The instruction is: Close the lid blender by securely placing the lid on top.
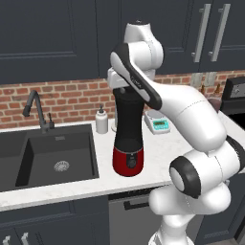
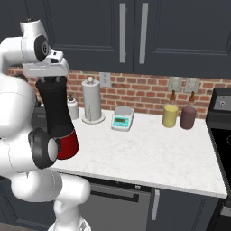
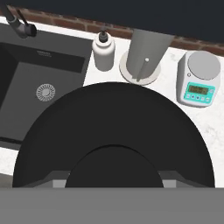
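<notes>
The blender (image 1: 128, 143) stands on the white counter near its front edge, a tall black jar on a glossy red base. The lid (image 3: 113, 122), a black disc with a raised centre, lies level across the jar's top, directly under the hand. My gripper (image 1: 125, 89) points straight down on it, fingers at either side of the raised centre, shut on the lid. From the right base view the gripper (image 2: 50, 77) sits on the jar of the blender (image 2: 56, 113), and the lid is mostly hidden beneath the hand.
A dark sink (image 1: 57, 153) with a faucet (image 1: 36, 110) lies left of the blender. Behind it stand a soap bottle (image 1: 101, 120), a paper towel holder (image 2: 91, 101) and a white-and-teal scale (image 2: 122, 118). Two jars (image 2: 170, 115) and a stove (image 2: 223, 117) are at the right.
</notes>
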You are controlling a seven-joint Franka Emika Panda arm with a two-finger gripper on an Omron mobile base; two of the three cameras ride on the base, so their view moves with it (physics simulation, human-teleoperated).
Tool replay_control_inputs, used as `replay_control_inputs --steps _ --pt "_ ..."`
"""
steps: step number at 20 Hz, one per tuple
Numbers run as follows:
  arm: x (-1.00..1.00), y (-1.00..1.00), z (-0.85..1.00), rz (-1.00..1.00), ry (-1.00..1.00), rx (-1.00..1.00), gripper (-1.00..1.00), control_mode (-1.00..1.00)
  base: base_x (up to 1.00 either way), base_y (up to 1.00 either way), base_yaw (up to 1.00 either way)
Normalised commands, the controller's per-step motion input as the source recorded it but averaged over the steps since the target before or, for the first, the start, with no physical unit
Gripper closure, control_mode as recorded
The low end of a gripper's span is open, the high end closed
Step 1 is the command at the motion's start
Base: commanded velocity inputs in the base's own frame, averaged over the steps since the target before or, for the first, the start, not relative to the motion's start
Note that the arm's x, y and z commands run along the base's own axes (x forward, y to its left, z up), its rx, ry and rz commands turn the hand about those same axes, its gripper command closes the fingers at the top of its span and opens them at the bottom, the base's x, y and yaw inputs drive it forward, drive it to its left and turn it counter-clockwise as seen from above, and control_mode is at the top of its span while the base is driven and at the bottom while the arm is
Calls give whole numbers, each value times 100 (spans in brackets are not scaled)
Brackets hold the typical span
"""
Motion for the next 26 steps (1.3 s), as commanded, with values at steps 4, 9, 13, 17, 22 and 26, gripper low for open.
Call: replay_control_inputs --steps 4,9,13,17,22,26 --pt "9 0 -9 0 0 0 100 -100 0 0 0" --pt "31 0 -11 0 -2 0 100 -100 0 0 0" --pt "17 0 -13 0 -5 0 100 -100 0 0 0" --pt "0 0 -16 0 -8 0 100 -100 0 0 0" --pt "-33 -1 -33 0 -6 0 -100 -100 0 0 0" --pt "-22 0 -8 0 -9 0 -100 -100 0 0 0"
